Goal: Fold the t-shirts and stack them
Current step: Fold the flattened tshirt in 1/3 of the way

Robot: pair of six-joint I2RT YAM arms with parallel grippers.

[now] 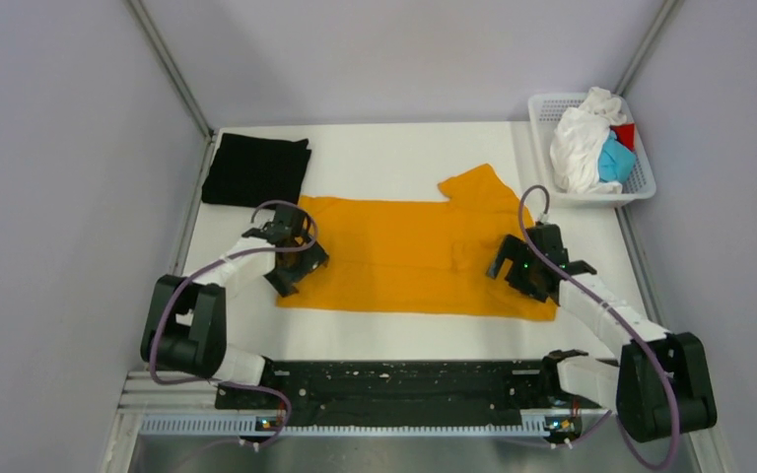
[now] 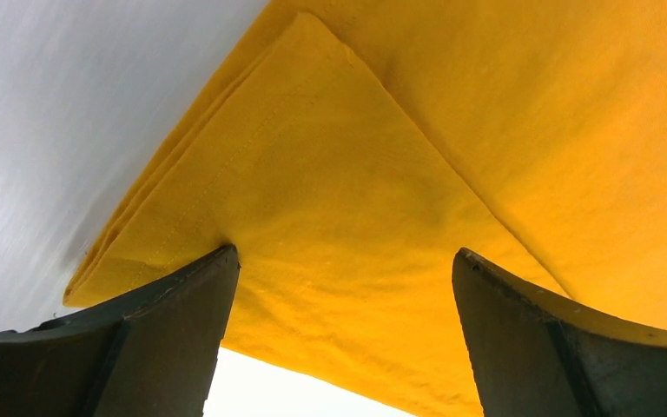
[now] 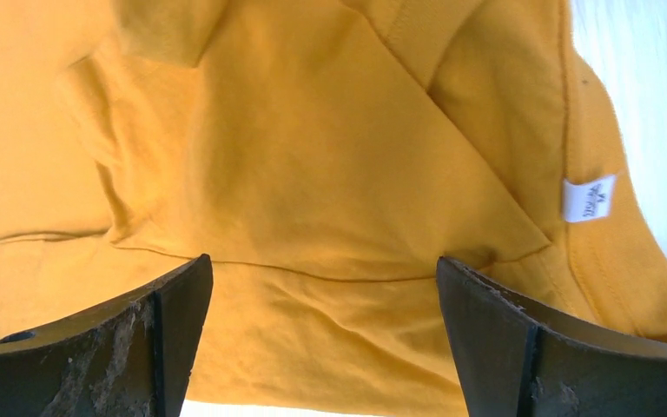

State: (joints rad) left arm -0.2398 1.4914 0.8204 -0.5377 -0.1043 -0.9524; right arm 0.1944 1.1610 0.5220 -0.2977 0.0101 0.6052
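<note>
orange-yellow t-shirt (image 1: 404, 256) lies flat under both pairs of jaws, each spread wide apart

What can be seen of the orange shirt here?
The orange shirt is soft plain cloth, lying flat on the table, folded into a band running left to right. One sleeve sticks out at the far side; a white label shows near its right end. The left pincer and right pincer, both open, sit over its ends.
</note>
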